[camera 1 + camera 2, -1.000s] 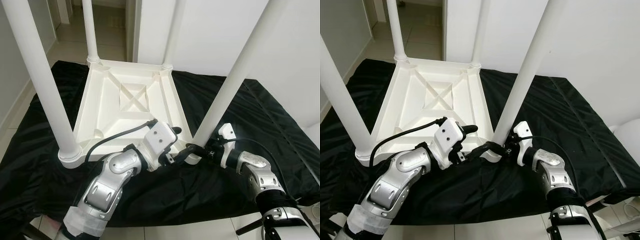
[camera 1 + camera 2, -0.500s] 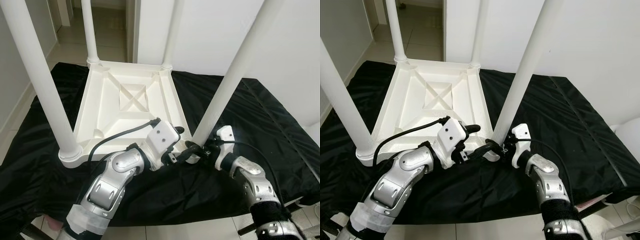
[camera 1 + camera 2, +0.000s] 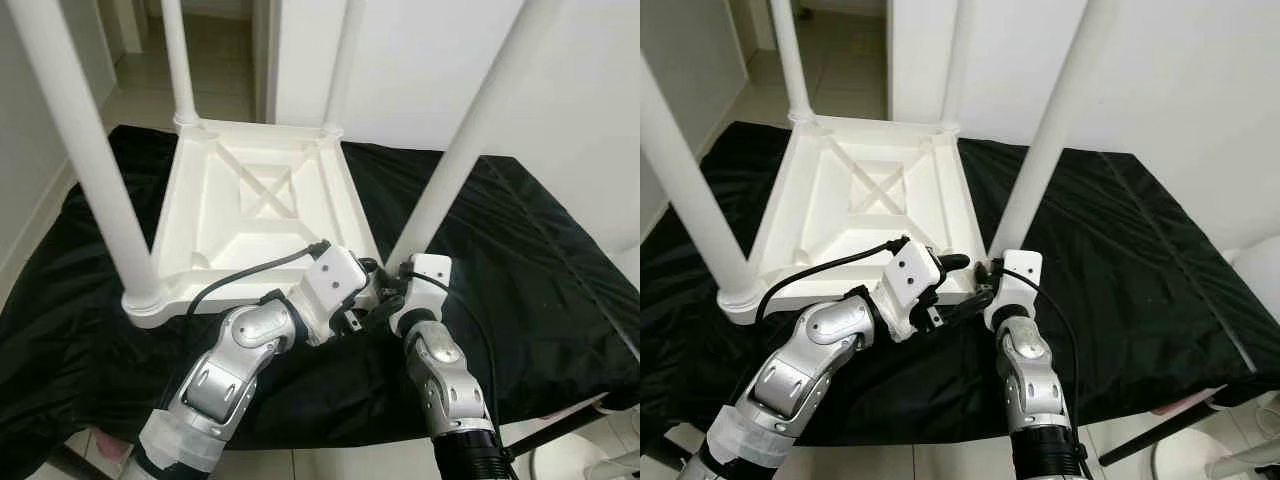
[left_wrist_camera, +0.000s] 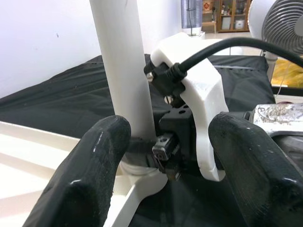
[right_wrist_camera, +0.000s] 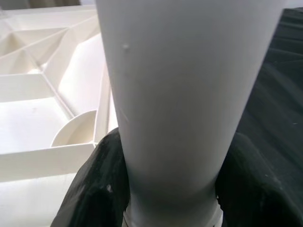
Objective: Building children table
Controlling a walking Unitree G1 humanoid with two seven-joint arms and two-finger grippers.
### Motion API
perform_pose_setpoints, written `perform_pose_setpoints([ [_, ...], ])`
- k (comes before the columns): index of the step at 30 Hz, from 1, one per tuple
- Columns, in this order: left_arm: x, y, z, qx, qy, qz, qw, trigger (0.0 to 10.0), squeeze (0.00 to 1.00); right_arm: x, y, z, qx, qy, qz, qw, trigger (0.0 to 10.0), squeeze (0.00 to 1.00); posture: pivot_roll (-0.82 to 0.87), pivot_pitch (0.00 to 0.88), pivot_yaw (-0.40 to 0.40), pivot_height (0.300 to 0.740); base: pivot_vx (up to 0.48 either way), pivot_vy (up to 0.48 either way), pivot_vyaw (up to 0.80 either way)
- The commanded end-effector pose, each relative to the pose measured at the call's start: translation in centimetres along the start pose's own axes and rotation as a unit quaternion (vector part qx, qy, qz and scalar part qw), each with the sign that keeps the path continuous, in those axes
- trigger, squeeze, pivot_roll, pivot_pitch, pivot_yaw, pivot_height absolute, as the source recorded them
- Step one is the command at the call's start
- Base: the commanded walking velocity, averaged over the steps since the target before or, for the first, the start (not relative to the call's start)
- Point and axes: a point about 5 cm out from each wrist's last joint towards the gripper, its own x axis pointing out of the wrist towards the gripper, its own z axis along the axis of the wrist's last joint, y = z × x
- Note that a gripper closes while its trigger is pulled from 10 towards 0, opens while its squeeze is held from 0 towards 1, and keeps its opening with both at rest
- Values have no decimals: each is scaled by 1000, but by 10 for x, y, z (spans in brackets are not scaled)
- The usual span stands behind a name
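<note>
A white plastic children's table (image 3: 250, 200) lies upside down on a black sheet, its four legs pointing up. My right gripper (image 3: 392, 290) is at the base of the near-right leg (image 3: 470, 150). In the right wrist view its black fingers (image 5: 102, 179) press on both sides of that leg (image 5: 184, 94), shut on it. My left gripper (image 3: 365, 295) hovers at the same corner, just left of the leg. In the left wrist view its fingers (image 4: 102, 156) stand wide apart and open, framing the leg (image 4: 123, 61) and the right wrist's white camera mount (image 4: 199, 94).
The black sheet (image 3: 520, 250) covers the work table under the children's table. The near-left leg (image 3: 90, 160), far-left leg (image 3: 178, 60) and far-right leg (image 3: 345, 60) stand tall. A white wall rises behind, with tiled floor at the far left. A fan (image 4: 284, 23) stands beyond the sheet.
My right arm has swung in from the right to the middle, its forearm now reaching up to the leg's base. The left gripper has stayed at the corner.
</note>
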Motion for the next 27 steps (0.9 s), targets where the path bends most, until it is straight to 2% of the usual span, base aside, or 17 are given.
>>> perform_pose_setpoints([
  [1,3,-1,0,3,-1,-3,1000,10000,0,-8,6,-11,22,25,-10,999,10000,71,-23,0,-82,740,0,0,0],
  [2,3,-1,0,4,-2,-5,1000,10000,0,-9,4,-9,28,20,7,999,10000,1000,-25,0,-82,740,0,0,0],
  [8,5,-1,0,7,-2,-8,1000,10000,0,-11,1,-3,25,8,28,999,10000,1000,-26,0,-82,740,0,0,0],
  [9,5,-1,0,7,-3,-7,1000,10000,0,-14,-7,0,18,-1,42,999,10000,1000,-26,0,-85,740,0,0,0],
  [12,5,0,0,8,-3,-6,1000,10000,0,-16,-12,1,14,-6,52,999,10000,1000,-26,0,-85,740,0,0,0],
  [14,5,1,-1,9,-3,-4,1000,10000,0,-19,-24,3,-8,-19,74,997,10000,1000,-23,0,-87,740,0,0,0],
  [15,5,1,-1,9,-3,-3,1000,10000,0,-19,-30,3,-18,-23,89,996,10000,0,-21,0,-86,740,0,0,0],
  [18,5,1,-1,9,-3,-2,1000,10000,0,-19,-35,3,-26,-25,98,995,10000,0,-21,0,-86,740,0,0,0],
  [21,5,2,-1,12,-3,0,1000,10000,0,-15,-44,4,-59,-28,161,985,10000,0,-18,0,-85,740,0,0,0],
  [25,5,2,-1,12,-3,0,1000,10000,0,-14,-47,6,-67,-29,176,982,10000,0,-18,0,-85,740,0,0,0],
  [27,5,2,1,16,-4,0,1000,10000,0,-5,-50,10,-87,-35,209,973,10000,0,-19,0,-84,740,0,0,0],
])
